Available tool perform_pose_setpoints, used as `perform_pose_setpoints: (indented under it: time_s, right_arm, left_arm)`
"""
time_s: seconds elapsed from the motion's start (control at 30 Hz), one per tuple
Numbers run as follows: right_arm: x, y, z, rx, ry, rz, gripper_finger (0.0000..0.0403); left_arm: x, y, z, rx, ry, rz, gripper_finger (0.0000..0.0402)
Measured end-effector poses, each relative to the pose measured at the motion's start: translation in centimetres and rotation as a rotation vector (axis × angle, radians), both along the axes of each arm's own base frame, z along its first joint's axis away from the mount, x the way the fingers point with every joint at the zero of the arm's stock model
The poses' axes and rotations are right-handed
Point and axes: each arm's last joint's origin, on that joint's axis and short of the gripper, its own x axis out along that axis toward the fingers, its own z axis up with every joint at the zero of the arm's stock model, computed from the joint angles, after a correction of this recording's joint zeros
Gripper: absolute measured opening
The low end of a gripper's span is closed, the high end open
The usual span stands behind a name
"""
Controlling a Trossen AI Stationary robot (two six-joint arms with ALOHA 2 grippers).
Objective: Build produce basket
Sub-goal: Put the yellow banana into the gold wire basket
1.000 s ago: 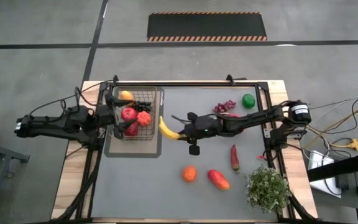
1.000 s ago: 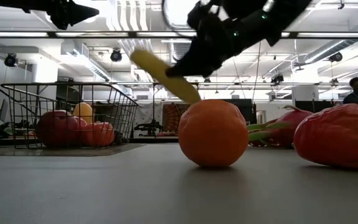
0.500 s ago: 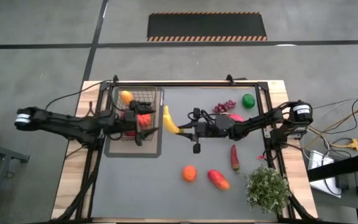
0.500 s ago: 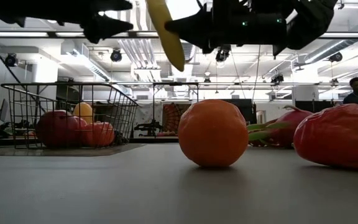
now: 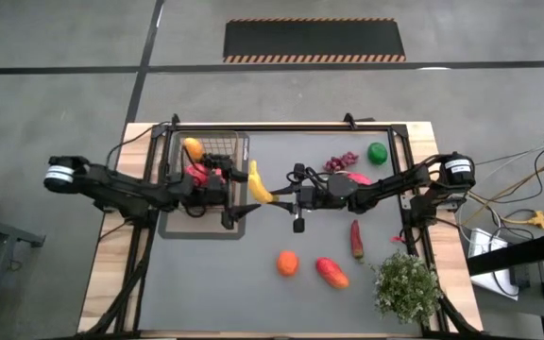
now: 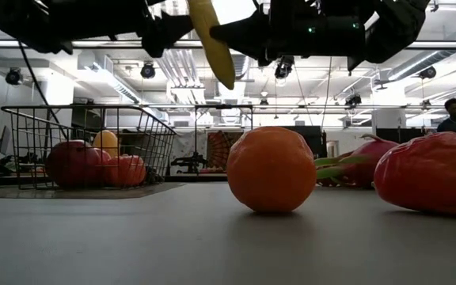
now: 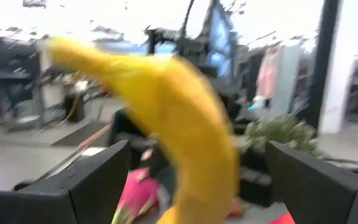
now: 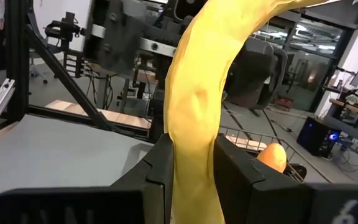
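i have the right end effector [image 5: 274,199] clamped on the banana [image 5: 256,182], held aloft just right of the basket [image 5: 217,151] near the counter's far-left corner; the left end effector [image 5: 234,195], spread wide and empty, faces it, banana upright between.

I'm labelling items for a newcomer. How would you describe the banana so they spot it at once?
Start at the wire basket on the table's left side. Just right of it, the right gripper holds the banana up off the table, facing the open left gripper. It is the only long, curved yellow piece.
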Motion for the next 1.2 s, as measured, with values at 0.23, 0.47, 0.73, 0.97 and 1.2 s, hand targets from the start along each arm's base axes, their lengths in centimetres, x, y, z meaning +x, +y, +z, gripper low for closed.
perform_pose_setpoints:
  time_s: [0.23,0.47,0.73,0.97,1.2]
  right_arm:
    - [0.0,0.0,-0.1,-0.007,0.008,-0.008,0.0075]
    - [0.0,-0.1,-0.2,-0.009,0.017,-0.029,0.0091]
    - [0.0,-0.1,-0.2,0.029,0.018,-0.028,0.0175]
    - [-0.3,-0.1,0.5,0.098,0.015,-0.023,0.0255]
    - [-1.9,-0.2,2.8,0.168,0.055,-0.03,0.0294]
  left_arm:
    - [0.7,0.0,-0.5,-0.021,-0.011,-0.014,0.0323]
    - [0.7,0.0,-0.5,-0.043,-0.011,-0.017,0.0217]
    - [0.7,0.0,-0.5,-0.044,-0.011,-0.014,0.009]
    - [0.6,0.0,-0.4,-0.044,-0.002,-0.014,0.0087]
    - [-0.3,0.1,0.1,-0.053,0.047,0.028,0.009]
